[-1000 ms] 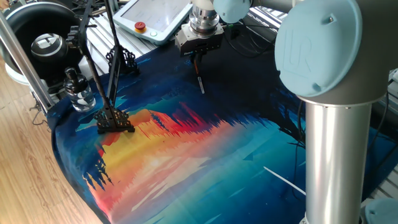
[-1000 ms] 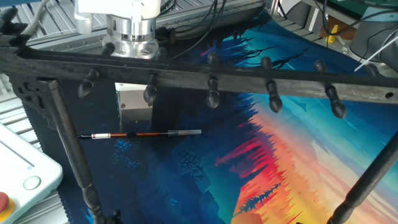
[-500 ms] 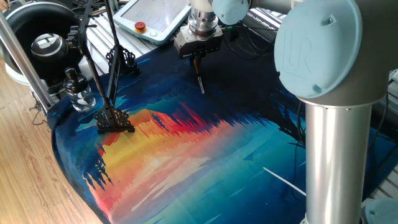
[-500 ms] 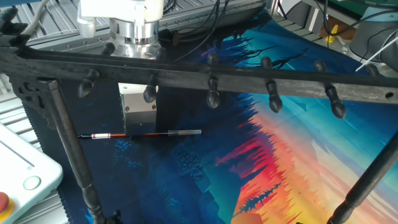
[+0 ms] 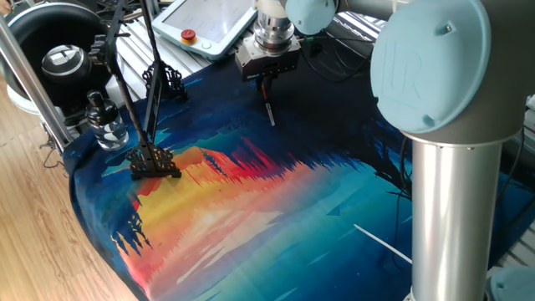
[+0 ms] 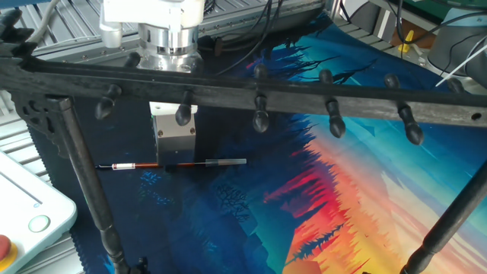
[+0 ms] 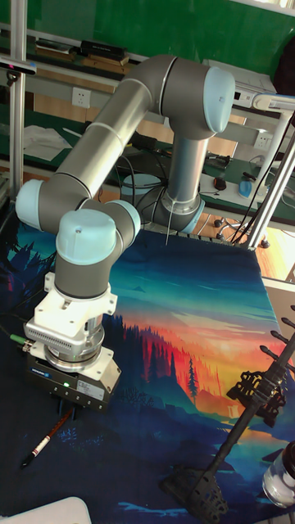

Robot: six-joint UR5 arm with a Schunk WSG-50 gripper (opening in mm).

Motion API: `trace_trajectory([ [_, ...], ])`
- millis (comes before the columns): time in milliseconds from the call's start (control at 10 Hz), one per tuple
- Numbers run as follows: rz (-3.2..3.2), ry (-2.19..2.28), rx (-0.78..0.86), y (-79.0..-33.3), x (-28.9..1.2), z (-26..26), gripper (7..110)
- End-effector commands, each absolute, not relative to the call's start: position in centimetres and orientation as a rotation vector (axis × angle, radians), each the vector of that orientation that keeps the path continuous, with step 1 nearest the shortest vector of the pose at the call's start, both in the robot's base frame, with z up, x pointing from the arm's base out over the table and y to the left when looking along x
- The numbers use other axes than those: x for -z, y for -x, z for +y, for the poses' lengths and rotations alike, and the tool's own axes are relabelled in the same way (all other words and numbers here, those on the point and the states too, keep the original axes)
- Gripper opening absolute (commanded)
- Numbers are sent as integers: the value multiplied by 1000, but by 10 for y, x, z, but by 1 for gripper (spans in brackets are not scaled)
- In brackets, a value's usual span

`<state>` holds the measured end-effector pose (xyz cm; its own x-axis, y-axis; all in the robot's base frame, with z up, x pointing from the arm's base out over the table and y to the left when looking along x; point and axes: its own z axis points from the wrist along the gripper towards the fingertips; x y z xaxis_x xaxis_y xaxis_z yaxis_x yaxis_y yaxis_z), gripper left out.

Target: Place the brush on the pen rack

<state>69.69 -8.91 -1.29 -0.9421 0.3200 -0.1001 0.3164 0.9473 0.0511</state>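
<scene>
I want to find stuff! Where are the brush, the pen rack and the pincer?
brush [image 6: 221,162]: the other fixed view, on its dark section.
pen rack [image 5: 154,162]: one fixed view, on its footed base.
pincer [image 6: 176,138]: the other fixed view, on its silver finger.

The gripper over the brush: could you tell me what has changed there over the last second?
The gripper has shifted slightly along the brush, toward its pale capped end, and still stands over the shaft. The brush lies where it was on the mat, and the pen rack has not moved.
</scene>
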Motion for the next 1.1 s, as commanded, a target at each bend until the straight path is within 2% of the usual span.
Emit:
trace_trajectory([
  [0,2986,-529,-54,-697,13,-91,22],
  [1000,2983,-550,-62,-699,15,-91,22],
])
